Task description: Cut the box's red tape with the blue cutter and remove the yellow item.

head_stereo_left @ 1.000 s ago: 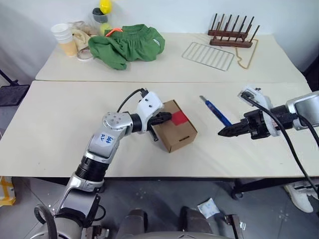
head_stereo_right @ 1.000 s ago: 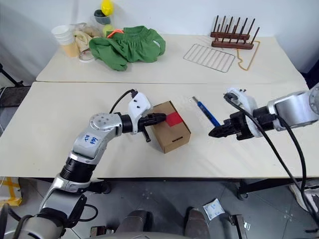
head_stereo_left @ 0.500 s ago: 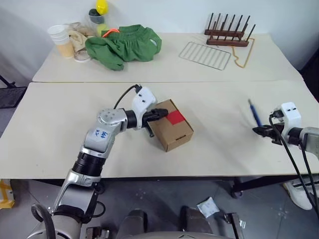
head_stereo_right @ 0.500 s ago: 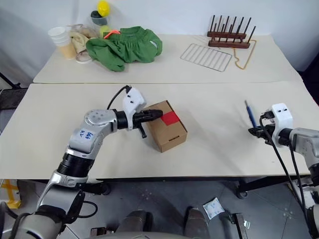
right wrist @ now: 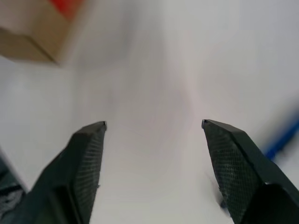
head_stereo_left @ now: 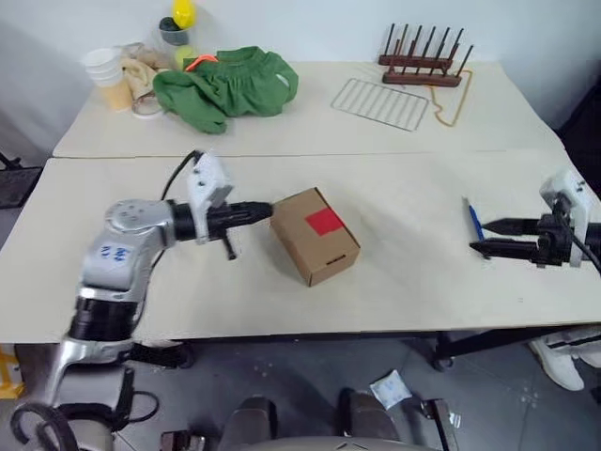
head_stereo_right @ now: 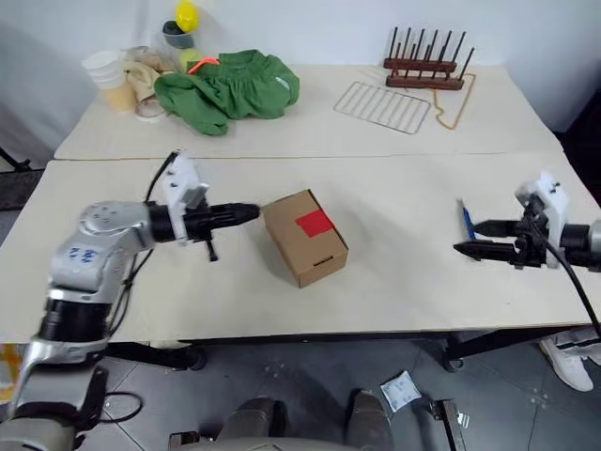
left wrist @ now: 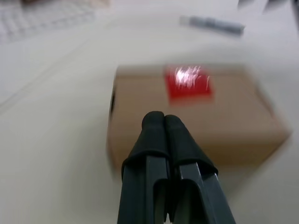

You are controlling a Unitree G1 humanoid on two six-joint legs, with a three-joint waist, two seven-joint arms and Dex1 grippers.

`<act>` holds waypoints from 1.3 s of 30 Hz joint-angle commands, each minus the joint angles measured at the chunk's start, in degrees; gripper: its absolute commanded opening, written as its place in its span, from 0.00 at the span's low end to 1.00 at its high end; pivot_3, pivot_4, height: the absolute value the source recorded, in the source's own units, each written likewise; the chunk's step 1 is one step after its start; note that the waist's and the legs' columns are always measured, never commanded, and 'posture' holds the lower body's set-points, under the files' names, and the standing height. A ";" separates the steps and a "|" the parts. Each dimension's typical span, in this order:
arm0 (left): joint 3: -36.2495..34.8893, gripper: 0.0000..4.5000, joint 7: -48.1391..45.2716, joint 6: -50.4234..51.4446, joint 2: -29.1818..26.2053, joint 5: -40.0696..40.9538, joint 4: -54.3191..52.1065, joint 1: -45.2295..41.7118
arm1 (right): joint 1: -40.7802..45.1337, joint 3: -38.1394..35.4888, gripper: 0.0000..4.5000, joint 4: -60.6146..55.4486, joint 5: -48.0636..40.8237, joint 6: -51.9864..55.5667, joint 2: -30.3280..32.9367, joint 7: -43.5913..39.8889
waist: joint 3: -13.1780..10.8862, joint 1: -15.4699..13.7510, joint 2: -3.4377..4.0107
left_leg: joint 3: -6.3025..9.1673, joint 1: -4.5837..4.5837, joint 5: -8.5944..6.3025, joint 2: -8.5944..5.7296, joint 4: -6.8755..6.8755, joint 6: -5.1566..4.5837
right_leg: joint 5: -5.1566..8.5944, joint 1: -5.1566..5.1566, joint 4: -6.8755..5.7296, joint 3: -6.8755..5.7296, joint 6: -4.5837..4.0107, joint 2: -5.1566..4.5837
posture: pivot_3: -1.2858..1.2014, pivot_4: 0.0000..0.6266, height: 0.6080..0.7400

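Note:
The box [head_stereo_left: 315,246], a small brown carton, sits mid-table with the red tape [head_stereo_left: 324,222] as a square patch on its top. My left gripper [head_stereo_left: 266,211] is shut and level, its tips just off the box's left edge; in the left wrist view its fingers [left wrist: 159,126] point at the box [left wrist: 140,116] and the red tape [left wrist: 189,84]. At the right, the blue cutter [head_stereo_left: 474,221] lies on the table. My right gripper [head_stereo_left: 481,238] is open beside it, and the cutter [right wrist: 282,140] lies outside its fingers. The yellow item is in view at the back left.
On the far table lie a green cloth [head_stereo_left: 225,80], stacked cups [head_stereo_left: 103,75], a yellow ball-shaped object [head_stereo_left: 184,13], a wire rack [head_stereo_left: 383,101] and a wooden peg rack [head_stereo_left: 423,70]. The near table's front edge [head_stereo_left: 310,331] runs just below the box.
My left gripper pulled back to the left, off the box. The right gripper swung right with the cutter, then opened; the cutter now lies beside its fingers. The camera shifted too.

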State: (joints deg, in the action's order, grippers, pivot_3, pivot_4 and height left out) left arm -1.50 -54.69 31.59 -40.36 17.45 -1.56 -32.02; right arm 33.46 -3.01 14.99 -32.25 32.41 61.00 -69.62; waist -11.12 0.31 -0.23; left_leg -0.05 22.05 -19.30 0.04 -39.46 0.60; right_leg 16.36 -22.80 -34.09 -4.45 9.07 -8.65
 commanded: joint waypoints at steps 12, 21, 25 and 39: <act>7.57 0.00 10.38 4.70 9.96 -3.32 -2.64 2.05 | 3.94 10.84 0.01 -1.47 20.93 -15.29 -24.90 19.55 | -0.01 -1.45 0.01 | 0.08 0.22 -0.01 -0.12 -0.24 0.00 | -0.03 -0.03 -0.02 -0.02 0.04 -0.07 | 0.52 0.24 1.00; 9.44 0.00 12.79 7.89 12.36 -3.81 -2.99 0.19 | -1.14 14.70 0.01 -19.34 19.31 0.47 -24.22 15.87 | -0.01 -1.19 0.01 | 0.09 0.13 -0.01 -0.11 -0.22 -0.01 | -0.02 -0.04 -0.16 -0.01 0.04 -0.05 | 0.52 0.24 1.00; 9.30 0.00 11.62 8.62 11.18 -3.29 -4.20 1.31 | -2.98 14.47 0.01 -24.23 18.30 4.77 -24.08 16.14 | -0.01 -1.48 0.01 | 0.08 0.13 -0.01 -0.12 -0.25 -0.01 | -0.02 -0.04 -0.18 0.00 0.04 -0.06 | 0.52 0.24 1.00; 7.83 0.00 9.30 10.41 7.22 -1.64 -8.40 4.75 | -5.93 14.28 0.01 -33.78 13.31 12.02 -24.58 15.56 | -0.01 -1.61 0.01 | 0.09 0.12 -0.02 -0.11 -0.25 -0.01 | -0.02 -0.04 -0.19 0.02 0.03 -0.06 | 0.52 0.24 1.00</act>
State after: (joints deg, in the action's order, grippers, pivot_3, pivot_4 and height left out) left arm 7.70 -45.16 42.37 -32.64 14.97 -7.99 -27.49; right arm 27.39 12.72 -15.95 -17.29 43.79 36.38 -53.93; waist -11.13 -1.30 -0.22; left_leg 0.03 22.17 -19.32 -0.07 -39.71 0.59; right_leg 16.34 -22.84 -34.29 -4.43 9.10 -8.71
